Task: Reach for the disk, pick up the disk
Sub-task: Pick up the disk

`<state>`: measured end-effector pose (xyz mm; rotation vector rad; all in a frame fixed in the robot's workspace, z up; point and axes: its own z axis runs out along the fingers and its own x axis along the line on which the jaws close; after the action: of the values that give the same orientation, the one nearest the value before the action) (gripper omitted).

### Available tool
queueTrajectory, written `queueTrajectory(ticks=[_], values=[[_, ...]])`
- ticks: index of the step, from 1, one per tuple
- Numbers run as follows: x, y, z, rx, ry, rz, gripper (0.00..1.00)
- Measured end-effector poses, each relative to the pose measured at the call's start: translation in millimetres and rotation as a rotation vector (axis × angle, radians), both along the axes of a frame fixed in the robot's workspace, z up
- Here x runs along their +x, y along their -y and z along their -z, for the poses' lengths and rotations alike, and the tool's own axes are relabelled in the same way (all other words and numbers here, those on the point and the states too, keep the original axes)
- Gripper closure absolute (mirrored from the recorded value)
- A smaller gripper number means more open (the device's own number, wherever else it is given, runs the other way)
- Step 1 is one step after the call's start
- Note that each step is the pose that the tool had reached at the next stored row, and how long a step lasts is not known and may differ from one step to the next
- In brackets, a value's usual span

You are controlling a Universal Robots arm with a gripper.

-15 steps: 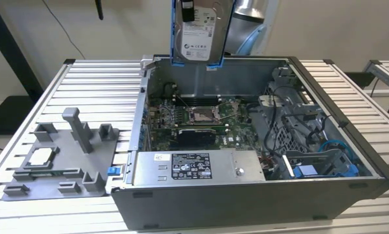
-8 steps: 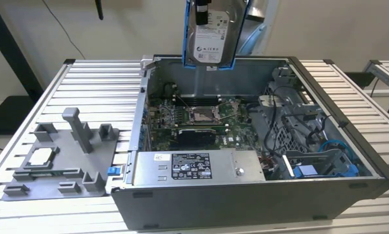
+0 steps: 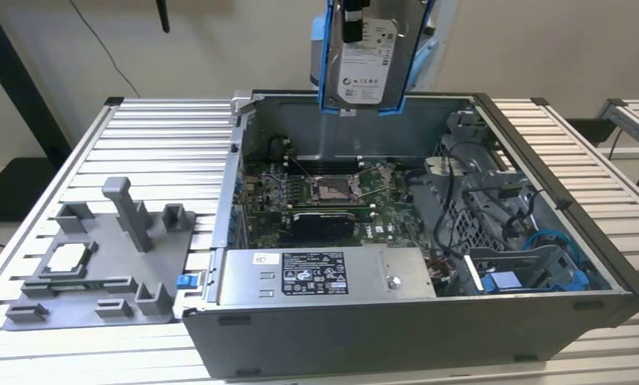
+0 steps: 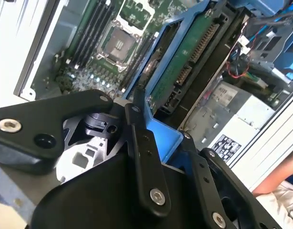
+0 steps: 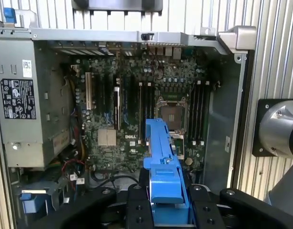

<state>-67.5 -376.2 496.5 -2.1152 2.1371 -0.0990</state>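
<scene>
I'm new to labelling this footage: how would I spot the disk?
Start at the open computer case on the slatted table. High above it the gripper holds the disk upright. Its bright blue bracket and white label separate it from the grey power supply inside.

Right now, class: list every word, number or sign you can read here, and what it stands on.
White label on the blue-framed silver-grey hard disk, held by the tool: too small to read.
Stickers on the long grey metal box: too small to read.
None quotable.
</scene>
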Motion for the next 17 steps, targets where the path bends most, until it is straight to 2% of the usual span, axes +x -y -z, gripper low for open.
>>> queueTrajectory(ticks=[4,6,9,17], values=[[10.1,0.3,0.7,0.0003,0.0132,0.0,1.0],[11.6,0.4,0.7,0.0004,0.0133,0.0,1.0],[18.9,0.3,0.8,0.0003,0.0113,0.0,1.0],[54.2,0.3,1.0,0.0003,-0.0001,0.0,1.0]])
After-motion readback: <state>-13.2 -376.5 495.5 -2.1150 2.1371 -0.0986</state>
